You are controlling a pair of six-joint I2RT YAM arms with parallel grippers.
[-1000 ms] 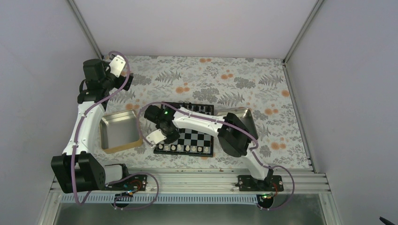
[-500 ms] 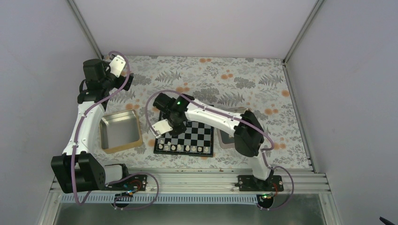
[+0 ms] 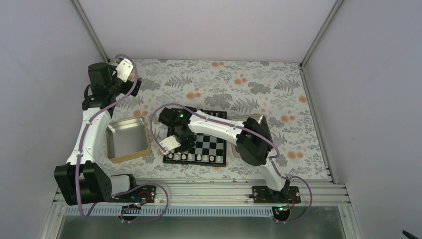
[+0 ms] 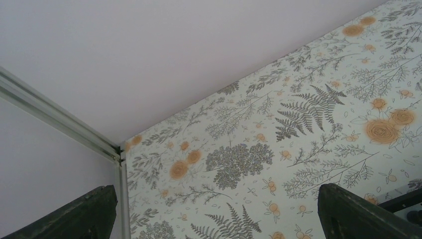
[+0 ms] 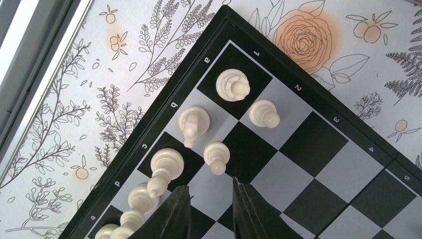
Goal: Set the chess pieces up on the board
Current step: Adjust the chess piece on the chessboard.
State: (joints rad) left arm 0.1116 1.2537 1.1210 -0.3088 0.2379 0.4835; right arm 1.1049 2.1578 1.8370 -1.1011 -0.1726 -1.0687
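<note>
corner of board [image 5: 318,164] on floral cloth [image 5: 124,74], white chess pieces [image 5: 233,84] along edge sqs, end effector [image 5: 211,194] fingers slightly apart

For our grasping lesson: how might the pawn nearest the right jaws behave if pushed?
The pawn stands upright on a small base, so it would likely tip rather than slide. Smaller than its square, it is probably light.

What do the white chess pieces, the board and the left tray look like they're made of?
White chess pieces: glossy moulded plastic, likely, from their smooth sheen. Board: matte black and silver squares, plastic or coated metal; cannot tell. Left tray: brushed metal, dull grey reflections.
</note>
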